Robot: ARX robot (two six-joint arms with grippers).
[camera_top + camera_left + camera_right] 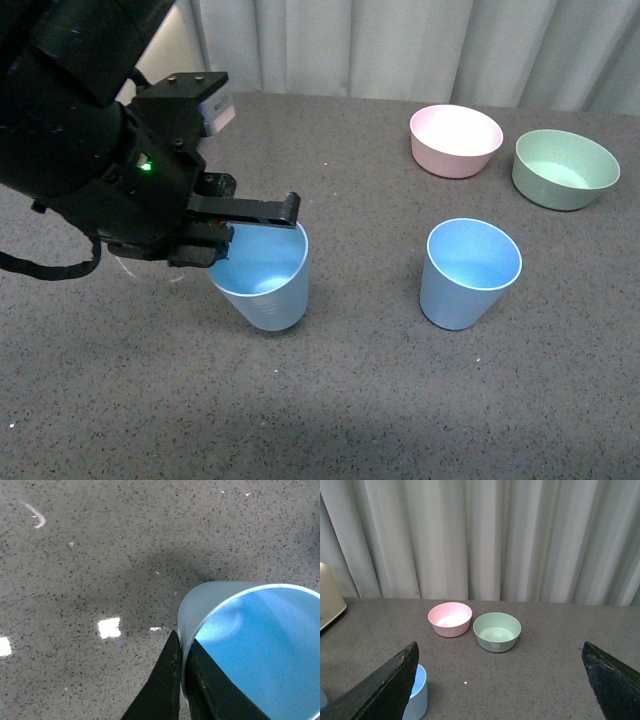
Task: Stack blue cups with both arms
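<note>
My left gripper [225, 228] is shut on the rim of a light blue cup [266, 280], one finger inside and one outside, at the table's left centre. The cup leans a little; I cannot tell whether its base touches the table. In the left wrist view the fingers [167, 680] pinch the cup's wall [200, 605]. The second blue cup [466, 275] stands upright to the right, open end up. It shows partly in the right wrist view [420, 695], behind one finger. My right gripper [502, 690] is open wide and empty; the right arm is out of the front view.
A pink bowl [455, 140] and a green bowl [564, 168] stand at the back right, also in the right wrist view as the pink bowl [450, 619] and the green bowl [496, 631]. A grey curtain hangs behind the table. A cream object [329, 602] sits at far left.
</note>
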